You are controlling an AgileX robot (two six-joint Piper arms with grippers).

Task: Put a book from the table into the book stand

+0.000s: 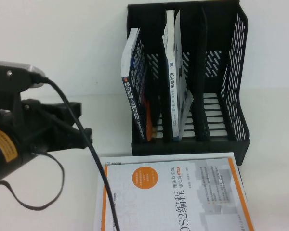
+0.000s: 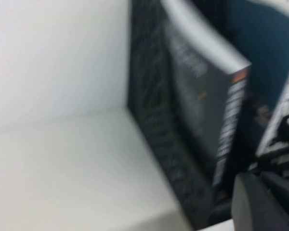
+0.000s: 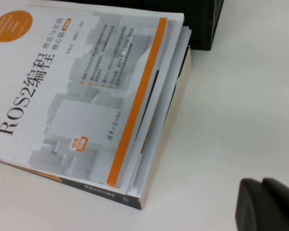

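I see the book (image 1: 174,82) upright in the book stand (image 1: 233,77); left gripper (image 1: 79,132) closed, empty; right gripper (image 3: 269,204) jaws unclear

A white book with orange border (image 1: 183,197) lies flat at the lower centre of the high view, cover up, showing an orange circle and black title lettering; its far edge sits just in front of the rack. A dark blue-red book (image 1: 137,91) stands in the upper centre, leaning in the leftmost slot, white spine text facing out.
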